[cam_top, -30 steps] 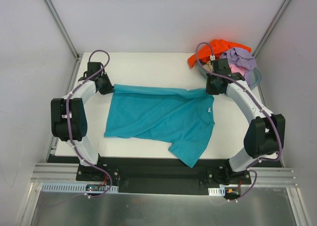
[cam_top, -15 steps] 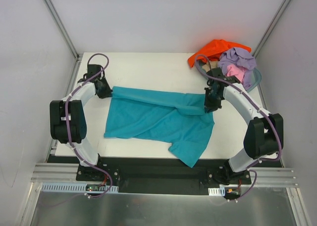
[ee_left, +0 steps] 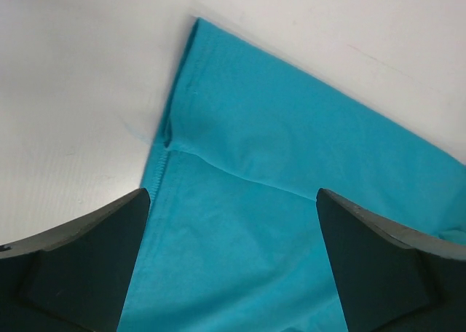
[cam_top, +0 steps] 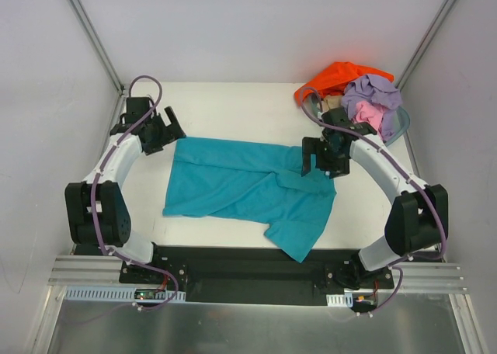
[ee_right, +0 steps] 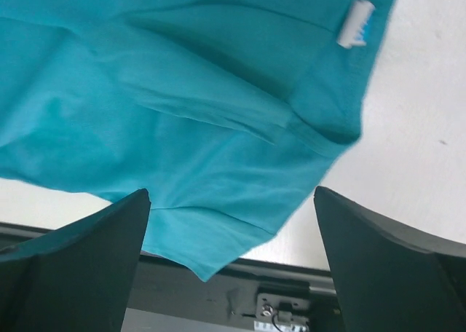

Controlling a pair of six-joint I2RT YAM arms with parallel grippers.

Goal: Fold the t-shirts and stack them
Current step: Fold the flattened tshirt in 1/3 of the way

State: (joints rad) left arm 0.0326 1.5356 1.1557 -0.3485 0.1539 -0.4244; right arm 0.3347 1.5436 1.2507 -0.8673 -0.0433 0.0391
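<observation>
Sleeve nearest you: one short sleeve of the soft teal knit t-shirt (cam_top: pixel 248 187) points toward the black base rail (cam_top: pixel 256 265), its tip reaching the table's near edge. The body lies spread across the middle of the white matte tabletop (cam_top: pixel 233 105), mostly flat with shallow creases. Its far edge is doubled over in one long fold, the stitched hem showing at the left corner. A small white neck tag (ee_right: pixel 355 23) sits near the shirt's right edge.

Your left gripper (cam_top: pixel 159 133) hangs over the shirt's far left corner. Its blunt dark fingers (ee_left: pixel 87 266) are spread wide, with only cloth and tabletop below them. Your right gripper (cam_top: pixel 320 164) hangs over the folded edge at the far right, equally wide, gripping nothing.

Far right corner: a grey-blue round basin (cam_top: pixel 400 123) heaped with a crumpled orange t-shirt (cam_top: pixel 338 74), a lavender t-shirt (cam_top: pixel 374 90) and a pink t-shirt (cam_top: pixel 374 115). A scrap of beige cloth (cam_top: pixel 332 103) shows beside them, too small to read further.
</observation>
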